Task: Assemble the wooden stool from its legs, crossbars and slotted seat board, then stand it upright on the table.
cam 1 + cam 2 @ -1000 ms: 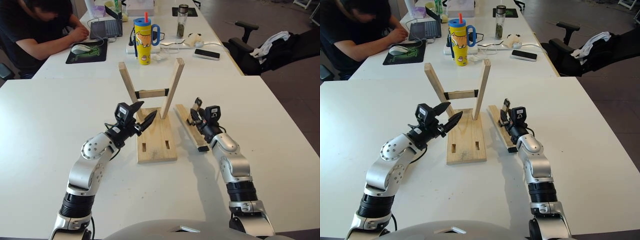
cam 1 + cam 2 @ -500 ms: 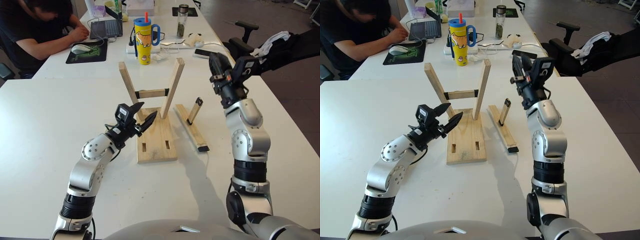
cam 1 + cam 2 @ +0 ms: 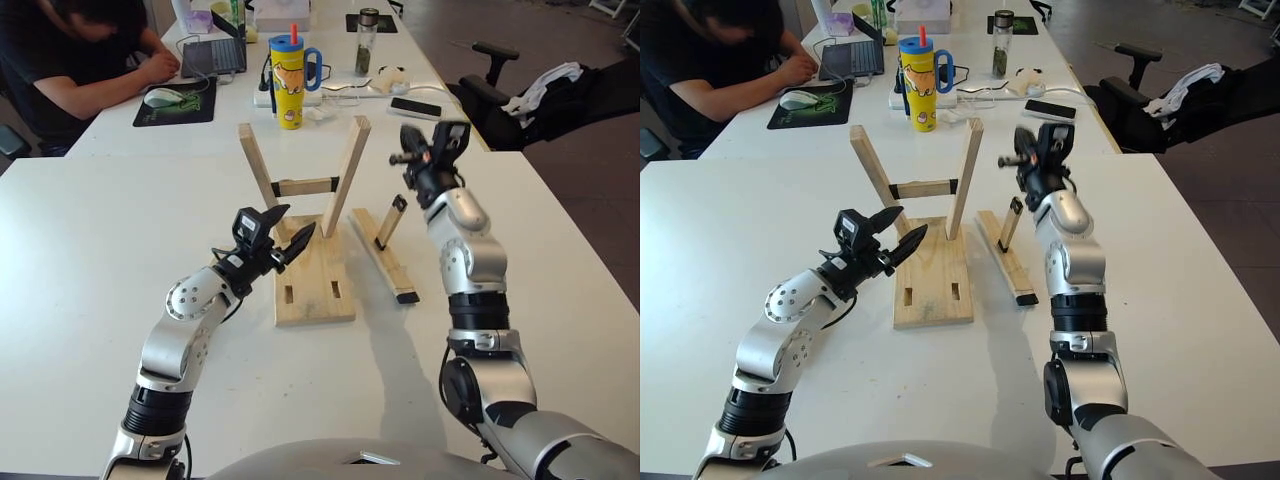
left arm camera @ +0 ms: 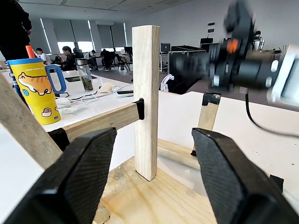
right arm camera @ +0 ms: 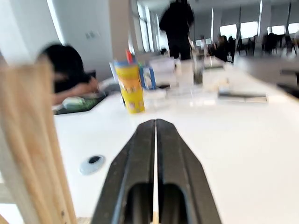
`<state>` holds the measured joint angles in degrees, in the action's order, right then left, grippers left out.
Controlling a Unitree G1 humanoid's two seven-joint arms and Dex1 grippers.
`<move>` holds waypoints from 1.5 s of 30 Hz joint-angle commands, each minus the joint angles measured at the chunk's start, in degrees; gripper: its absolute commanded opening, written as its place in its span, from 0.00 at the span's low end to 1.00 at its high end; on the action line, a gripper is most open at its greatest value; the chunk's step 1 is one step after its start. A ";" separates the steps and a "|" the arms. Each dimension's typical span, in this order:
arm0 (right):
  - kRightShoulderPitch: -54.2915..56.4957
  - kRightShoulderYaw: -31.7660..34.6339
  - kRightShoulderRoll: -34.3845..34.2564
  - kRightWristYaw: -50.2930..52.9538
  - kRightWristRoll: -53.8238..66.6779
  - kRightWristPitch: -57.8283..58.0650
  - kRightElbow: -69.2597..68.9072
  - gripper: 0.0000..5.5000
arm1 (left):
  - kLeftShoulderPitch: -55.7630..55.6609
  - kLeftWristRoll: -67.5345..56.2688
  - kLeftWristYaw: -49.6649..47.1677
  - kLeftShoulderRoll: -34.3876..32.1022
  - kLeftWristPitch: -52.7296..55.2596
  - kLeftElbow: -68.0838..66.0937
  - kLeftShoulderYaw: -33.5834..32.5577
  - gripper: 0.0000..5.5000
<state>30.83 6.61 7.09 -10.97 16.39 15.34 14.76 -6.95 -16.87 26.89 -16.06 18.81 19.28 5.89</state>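
From the head, the seat board lies flat on the desk. One leg frame stands in its far slots, and the near slots are bare. The second leg frame lies just right of the board, its crossbar poking up. The job looks half done: that frame must next be lifted and plugged into the near slots. The left hand gapes wide over the board's left edge, and the right hand hangs high beyond its far right corner.

At the left wrist, the wide fingers flank a standing leg without touching it (a brace, probably).

At the right wrist, the fingers are pressed together, empty; they must open first. The yellow cup sits well beyond the board. The standing leg close by is the likelier obstacle.
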 commanded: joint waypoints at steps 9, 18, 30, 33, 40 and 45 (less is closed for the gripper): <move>-1.10 -3.40 1.90 -2.01 -4.74 -1.31 7.60 0.00 | -0.74 -0.58 -0.41 0.32 0.78 -0.51 -0.51 0.54; 4.65 0.57 0.88 -3.60 0.12 -11.77 -5.73 0.00 | -0.26 -0.07 -0.74 1.04 -0.11 -0.90 0.10 0.54; -1.92 -3.14 -1.34 -1.64 -2.21 -0.83 3.84 0.00 | 0.07 0.40 -0.85 1.55 -0.84 -1.22 0.21 0.54; -11.38 -7.31 -2.18 -2.06 -5.74 1.38 12.96 0.00 | -0.74 0.12 -0.61 1.59 -0.77 -1.86 -0.04 0.54; -6.20 -4.33 0.22 0.90 -5.81 -1.67 13.44 0.00 | -0.94 -0.02 -0.80 1.66 -0.55 -1.73 -0.38 0.54; -4.19 -3.36 0.23 0.27 -4.97 -7.03 9.36 0.00 | -0.78 0.20 -1.05 2.01 -0.86 -2.04 -0.12 0.54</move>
<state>32.43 3.64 8.11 -10.75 12.58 6.47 20.58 -7.07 -17.26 26.10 -14.26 18.07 17.85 5.61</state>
